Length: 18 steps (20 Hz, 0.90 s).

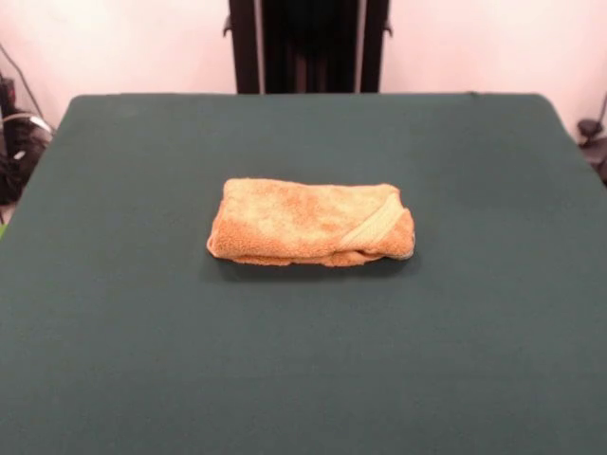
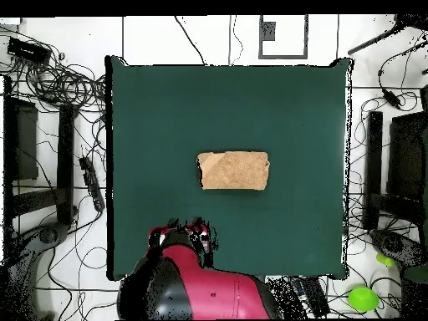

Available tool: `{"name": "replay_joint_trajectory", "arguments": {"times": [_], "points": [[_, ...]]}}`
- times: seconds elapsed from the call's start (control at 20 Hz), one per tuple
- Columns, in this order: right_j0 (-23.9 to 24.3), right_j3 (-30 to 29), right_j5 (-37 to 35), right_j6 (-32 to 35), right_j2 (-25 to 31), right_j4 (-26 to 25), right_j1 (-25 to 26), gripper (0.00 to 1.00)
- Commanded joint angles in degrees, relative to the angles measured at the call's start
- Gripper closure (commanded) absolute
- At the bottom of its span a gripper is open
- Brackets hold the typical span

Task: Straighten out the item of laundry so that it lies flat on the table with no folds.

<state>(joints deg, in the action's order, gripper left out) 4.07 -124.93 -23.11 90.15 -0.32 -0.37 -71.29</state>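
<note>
The orange-tan towel (image 1: pixel 308 223) lies folded into a thick oblong bundle at the middle of the dark green table (image 1: pixel 303 370). A paler yellowish band crosses its right end at a slant in the front view. In the overhead view the towel (image 2: pixel 234 170) is a compact rectangle on the table (image 2: pixel 159 109). The red and black arm is drawn back at the table's near edge by the base. Its gripper end (image 2: pixel 182 234) shows only from above, well apart from the towel and holding nothing that I can see. The front view shows no gripper.
The robot's black pedestal (image 1: pixel 306 45) stands behind the table's far edge. Cables (image 2: pixel 58 84) and dark equipment (image 2: pixel 393 167) lie on the floor round the table. A green object (image 2: pixel 361 297) lies on the floor near the base.
</note>
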Motion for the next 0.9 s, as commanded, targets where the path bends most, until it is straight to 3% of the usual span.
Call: {"name": "replay_joint_trajectory", "arguments": {"times": [0.05, 0.55, 0.9], "points": [[3.8, -4.6, 12.9, 8.3, 0.9, -5.4, 13.5, 0.0], [12.1, -0.9, 26.1, 5.3, 2.4, -15.4, 27.9, 0.0], [13.9, 6.7, 32.7, 5.3, -1.8, -20.0, 40.2, 0.0]]}}
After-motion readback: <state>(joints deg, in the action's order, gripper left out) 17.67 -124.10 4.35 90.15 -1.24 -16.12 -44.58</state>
